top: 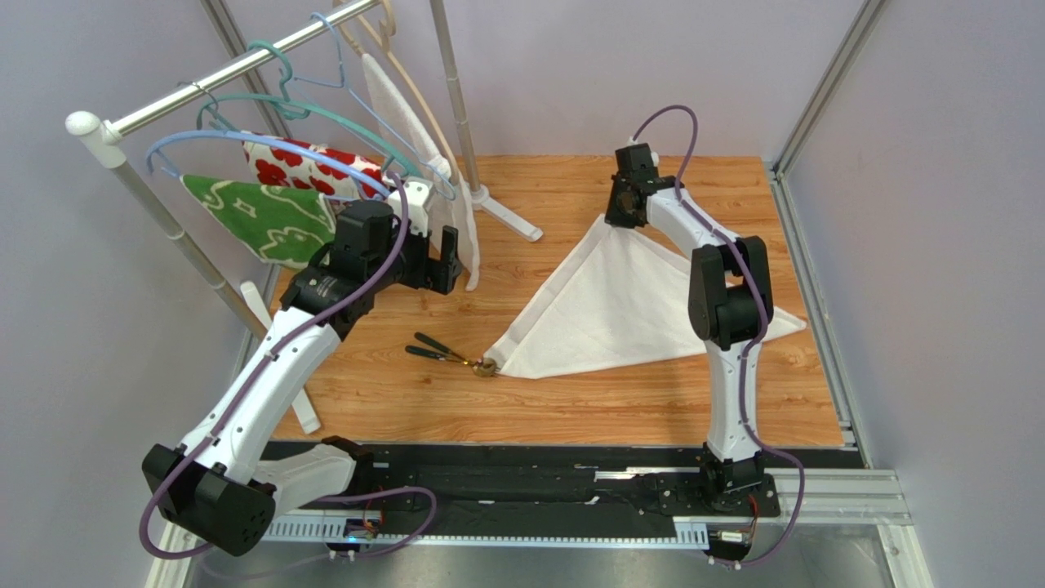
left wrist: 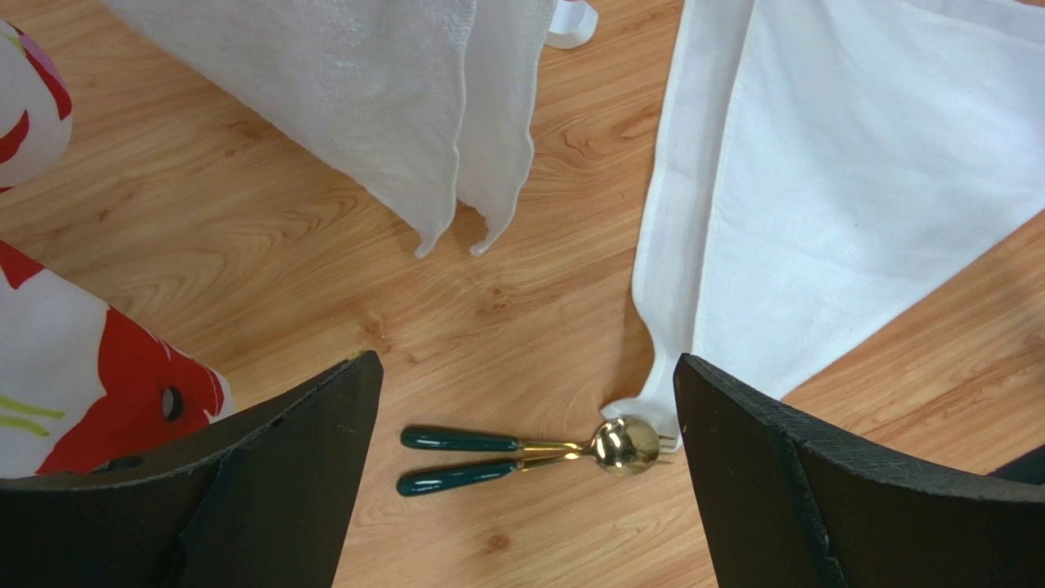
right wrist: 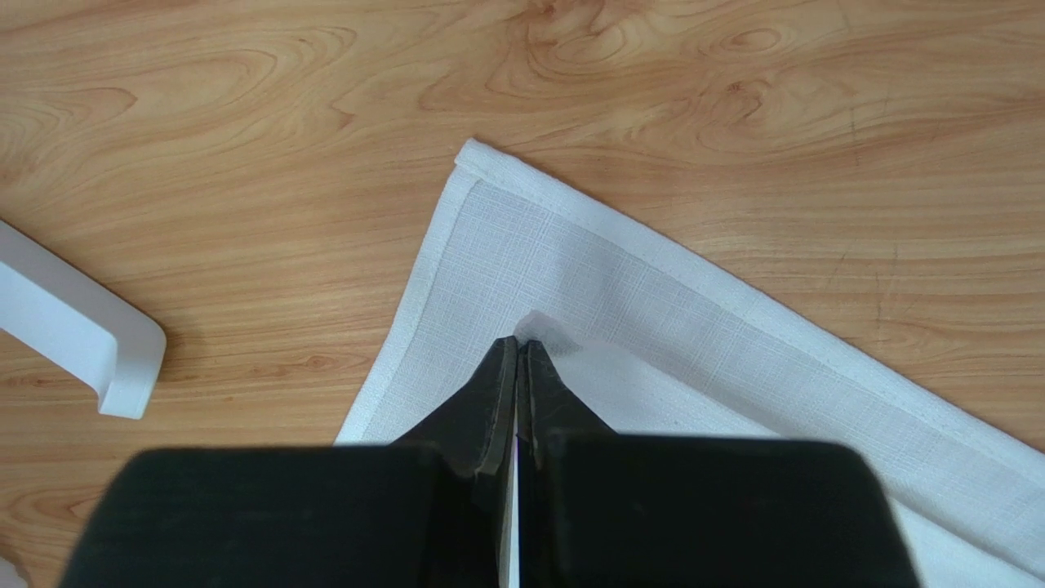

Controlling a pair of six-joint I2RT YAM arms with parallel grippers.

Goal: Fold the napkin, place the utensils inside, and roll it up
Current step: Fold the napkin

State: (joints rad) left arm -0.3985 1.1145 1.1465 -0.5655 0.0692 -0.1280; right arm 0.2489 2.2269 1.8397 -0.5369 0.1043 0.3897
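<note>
1. Desk (top: 613, 404): wood-grain top.
2. Clothes rack (top: 221, 86): far left, carrying hangers and hung cloths.
3. Napkin (top: 613, 306): off-white, lying flat on the desk as a folded triangle, right of centre.
4. Left gripper (left wrist: 525, 368): jaws spread wide, holding nothing, above the utensils beside the hung cloths.
5. Right gripper (right wrist: 515, 349): jaws closed, pinching the napkin's upper layer at its far corner.
6. Utensils (left wrist: 558, 450): dark green handles side by side on the desk, brass heads touching the napkin's left tip.
</note>
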